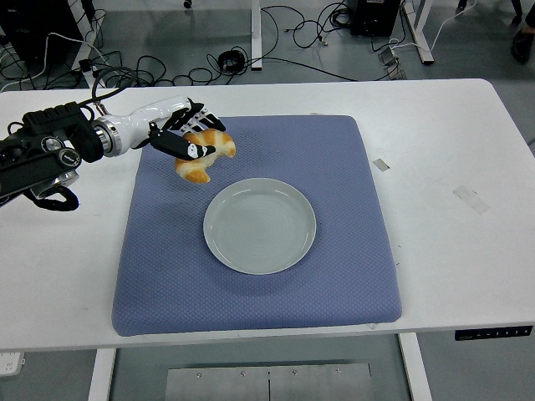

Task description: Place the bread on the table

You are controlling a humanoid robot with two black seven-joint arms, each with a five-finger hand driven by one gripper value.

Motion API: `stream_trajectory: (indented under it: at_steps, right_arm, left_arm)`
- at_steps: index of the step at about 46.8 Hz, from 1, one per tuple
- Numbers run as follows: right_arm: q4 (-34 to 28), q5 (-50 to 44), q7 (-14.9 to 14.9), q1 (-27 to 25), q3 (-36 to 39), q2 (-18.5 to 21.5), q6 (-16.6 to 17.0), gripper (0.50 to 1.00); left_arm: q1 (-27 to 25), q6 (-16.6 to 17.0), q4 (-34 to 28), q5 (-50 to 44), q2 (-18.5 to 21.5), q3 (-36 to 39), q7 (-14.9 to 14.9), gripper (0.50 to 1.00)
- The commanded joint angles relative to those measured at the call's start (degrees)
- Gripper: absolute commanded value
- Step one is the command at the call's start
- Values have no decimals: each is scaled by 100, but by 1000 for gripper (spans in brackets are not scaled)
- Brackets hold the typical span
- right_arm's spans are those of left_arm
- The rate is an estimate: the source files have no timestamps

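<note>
White counter, blue mat centred, grey plate bare. I have the left hand at the plate's 10 o'clock, fingers curled around the croissant, apparently aloft. Carry step; next, lower onto bare counter, then release.

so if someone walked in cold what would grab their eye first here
Most likely the golden bread, gripped by the left hand and held above the far left part of the blue mat. Next the pale round plate at the mat's middle, with nothing on it. Behind the white table, black cables sprawl over the floor.
</note>
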Motion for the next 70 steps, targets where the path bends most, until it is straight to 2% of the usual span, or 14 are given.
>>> stream_trajectory:
  at_steps: [1, 51, 70]
  right_arm:
    - [0, 0, -1, 0, 0, 0, 2, 1000]
    - [0, 0, -1, 0, 0, 0, -7, 1000]
    - [0, 0, -1, 0, 0, 0, 2, 1000]
  left_arm:
    - [54, -1, 90, -10, 25, 5, -20, 636]
    - [529, 17, 793, -28, 16, 110, -143, 666]
    - [591, 17, 793, -28, 16, 110, -143, 710]
